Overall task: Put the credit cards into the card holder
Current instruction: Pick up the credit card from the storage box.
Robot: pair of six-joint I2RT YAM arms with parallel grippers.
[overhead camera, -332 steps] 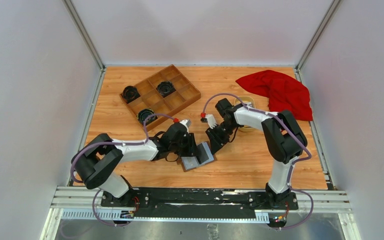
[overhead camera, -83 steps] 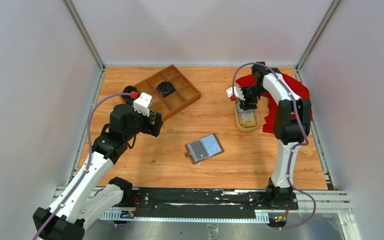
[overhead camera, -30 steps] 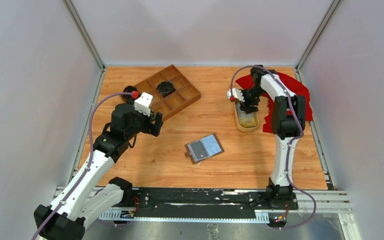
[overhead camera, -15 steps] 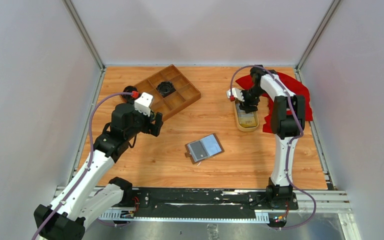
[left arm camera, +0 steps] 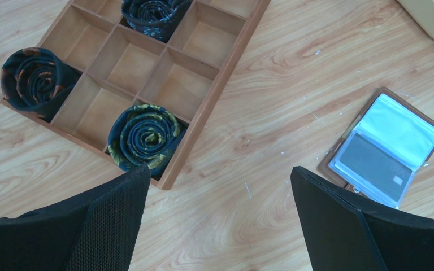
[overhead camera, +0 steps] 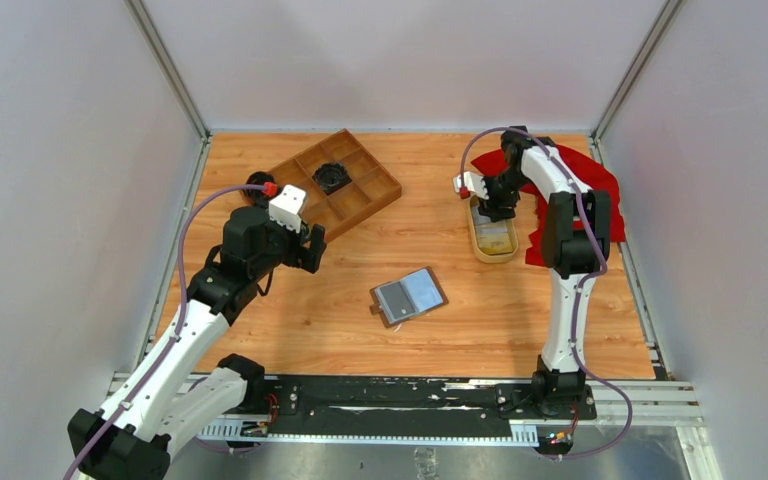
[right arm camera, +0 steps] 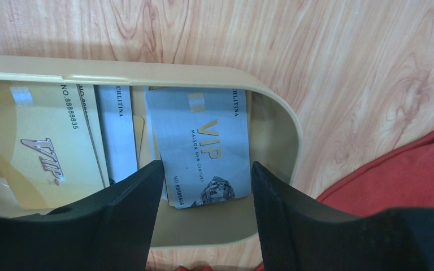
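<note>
right jaws flanking silver card [right arm camera: 200,147] in yellow dish [right arm camera: 147,70], card holder [overhead camera: 410,295] open

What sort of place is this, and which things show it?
Probably a robotics lab test cell: plain grey panel walls box in a wooden tabletop, two white-and-black robot arms sit bolted to a metal rail.

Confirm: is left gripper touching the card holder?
Apart. Top external view shows bare table between the left gripper and the open card holder.

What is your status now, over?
Left claw open, empty. Right claw straddling grey VIP credit card in oval yellow dish, grip unclear. Brown leather card holder lies open, unobstructed.
</note>
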